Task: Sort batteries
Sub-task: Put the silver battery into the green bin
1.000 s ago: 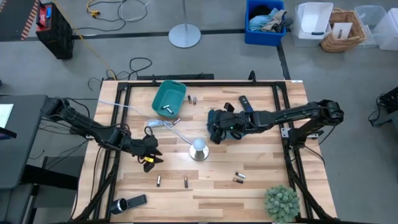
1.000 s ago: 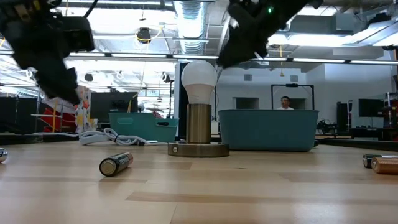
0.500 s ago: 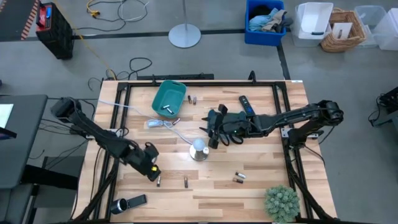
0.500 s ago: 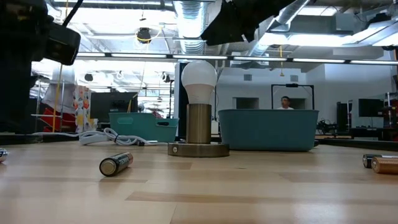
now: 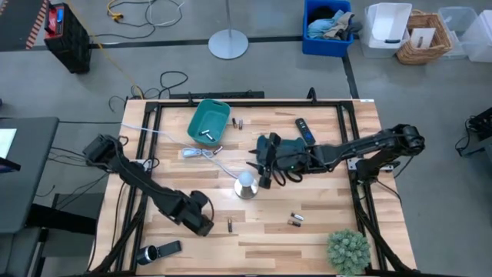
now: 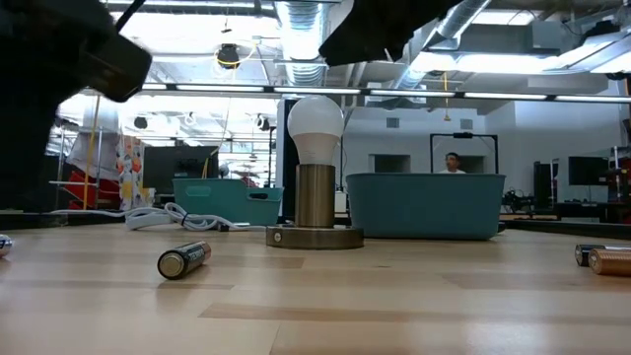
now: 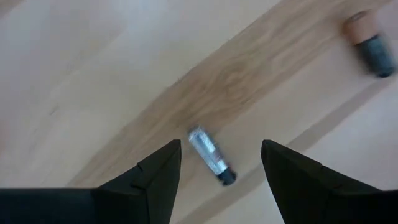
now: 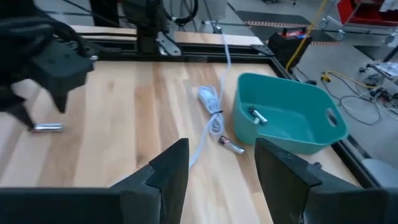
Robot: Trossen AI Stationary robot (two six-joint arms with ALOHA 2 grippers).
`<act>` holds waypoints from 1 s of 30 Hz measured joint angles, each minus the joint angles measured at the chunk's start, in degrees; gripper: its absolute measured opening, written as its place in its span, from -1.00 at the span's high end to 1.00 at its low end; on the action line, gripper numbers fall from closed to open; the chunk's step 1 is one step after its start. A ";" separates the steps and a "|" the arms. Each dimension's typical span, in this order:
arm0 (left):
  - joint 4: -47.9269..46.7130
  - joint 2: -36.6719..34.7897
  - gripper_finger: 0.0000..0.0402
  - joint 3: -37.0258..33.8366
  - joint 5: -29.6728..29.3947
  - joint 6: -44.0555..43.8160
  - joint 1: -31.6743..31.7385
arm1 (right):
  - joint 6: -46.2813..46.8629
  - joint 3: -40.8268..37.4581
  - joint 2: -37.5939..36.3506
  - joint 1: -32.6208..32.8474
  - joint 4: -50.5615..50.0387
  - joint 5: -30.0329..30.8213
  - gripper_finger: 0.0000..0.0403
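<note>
Battery [image 8: 258, 116] inside teal bin [image 8: 311, 140]

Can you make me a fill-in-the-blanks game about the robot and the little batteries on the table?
1. The left gripper hovers over a silvery battery with its fingers ____.
2. The teal bin has ____ battery lying inside it.
3. The lamp on the wooden table has a ____ bulb.
4. The right gripper holds ____.

Missing words: open; one; white; nothing
</note>
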 joint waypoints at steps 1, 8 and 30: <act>-0.83 0.68 -0.09 0.59 0.35 -0.91 -0.33 | 0.09 0.00 0.00 0.51 0.07 -0.02 0.02; -1.70 1.65 -0.09 1.24 -1.79 -8.71 -4.03 | 0.62 0.00 0.00 4.30 0.09 0.04 0.02; 1.00 8.21 0.04 0.99 -6.29 -12.37 -7.13 | 3.22 -0.04 0.02 10.25 0.70 6.06 0.02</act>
